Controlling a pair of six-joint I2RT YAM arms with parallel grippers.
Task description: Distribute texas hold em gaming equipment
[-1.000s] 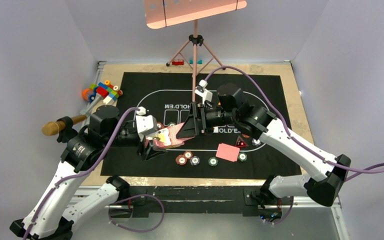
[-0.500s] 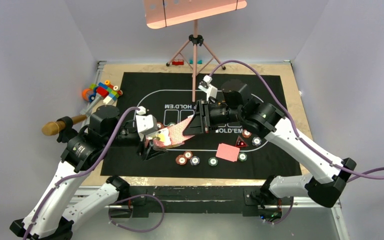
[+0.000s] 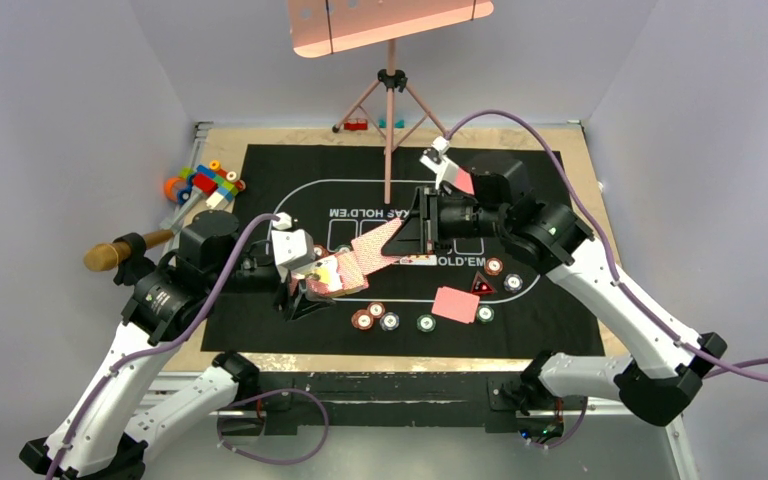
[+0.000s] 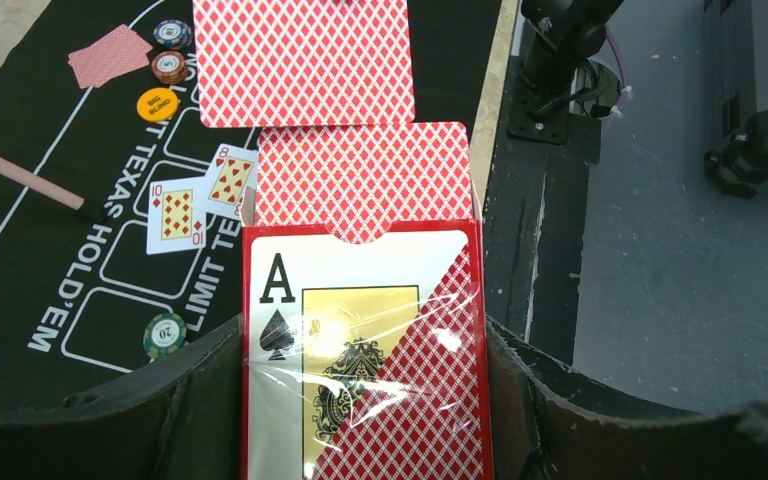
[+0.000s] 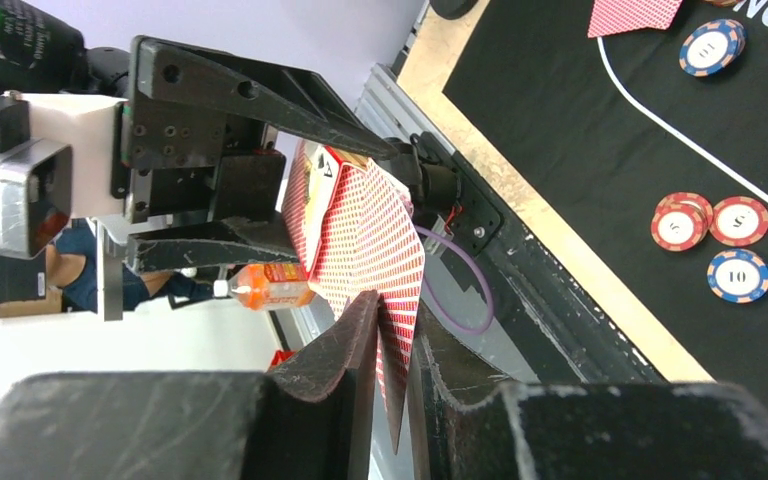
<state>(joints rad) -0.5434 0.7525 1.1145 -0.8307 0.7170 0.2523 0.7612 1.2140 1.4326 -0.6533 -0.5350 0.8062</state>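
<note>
Clamps the card box [image 4: 360, 340] at lower centre with the left gripper [image 3: 305, 292], mouth forward for easy drawing; pinches one card [image 4: 300, 60], upper centre, with the right gripper [image 5: 392, 345].

Plain booth: pale walls [image 3: 70, 110] closing in a tan wooden counter [image 3: 585, 170].
The walls are a flat lilac-grey on the left, back and right, and the light on them is soft and even. At the counter's far edge stands a pink-legged tripod [image 3: 390, 100] with one leg reaching forward, carrying a tilted salmon-pink panel [image 3: 390, 22] at the top of the overhead view. A dark metal frame [image 3: 400, 385] runs along the near edge, and beside it lies a smooth grey floor [image 4: 680, 260].
</note>
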